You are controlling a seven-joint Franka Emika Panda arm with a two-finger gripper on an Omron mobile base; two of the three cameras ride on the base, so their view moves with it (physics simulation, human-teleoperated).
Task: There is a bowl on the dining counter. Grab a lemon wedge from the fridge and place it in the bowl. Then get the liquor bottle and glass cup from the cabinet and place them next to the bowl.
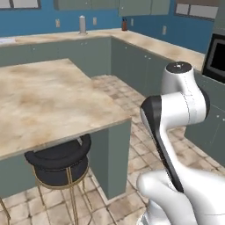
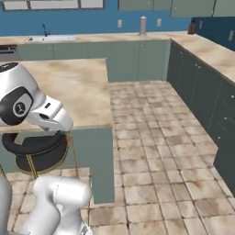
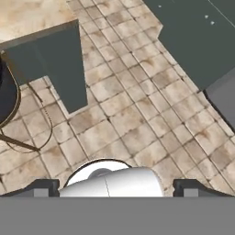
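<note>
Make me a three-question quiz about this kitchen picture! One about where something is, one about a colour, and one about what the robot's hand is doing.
1. Where is the black stool?
A. tucked under the edge of the dining counter
B. on top of the counter
C. lying on its side by the far wall

2. What colour is the wall behind the far counters?
A. red
B. blue
C. yellow

3. How is the gripper now?
A. shut on a bowl
B. shut on a bottle
C. open and empty

Answers:
1 A, its seat sits just below the counter's overhang.
2 B, blue shows between the cabinets and worktop.
3 C, the hand view shows its fingertips wide apart over bare floor tiles.
</note>
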